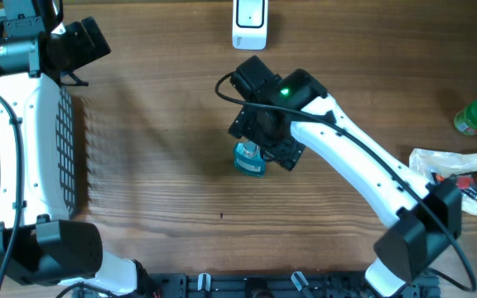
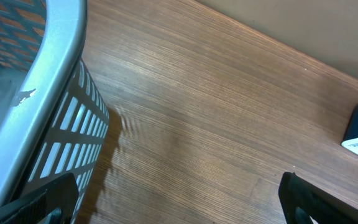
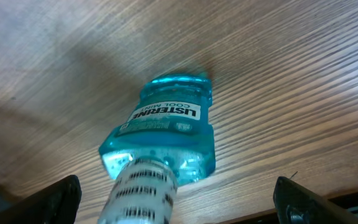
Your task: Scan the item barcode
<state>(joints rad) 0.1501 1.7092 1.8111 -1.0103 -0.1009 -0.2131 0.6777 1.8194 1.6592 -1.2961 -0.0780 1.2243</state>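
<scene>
**Barcode scanning, stage before the grasp.** The Listerine mouthwash bottle (image 3: 166,130) is shown standing on the desk (image 1: 164,190), directly beneath the right gripper (image 1: 263,142) and between its jaws. These jaws are spread wide and released, and no contact with the bottle is seen on either side. In the right wrist view the white sealed cap is turned up towards the jaws and the Cool Mint label is presented on the visible face. No barcode can be made out there. The barcode scanner (image 1: 249,25) is placed well beyond the right jaws, at the far edge of the desk and apart from the bottle. The left gripper (image 2: 179,208) is held far off to the side, its jaws likewise released and empty, with a mesh basket (image 2: 55,81) just beside them. Progress is judged as slight: the bottle is bracketed by the right jaws, but nothing is gripped or lifted. The grasp, the carry to the scanner and the presentation of the barcode are judged to remain.
</scene>
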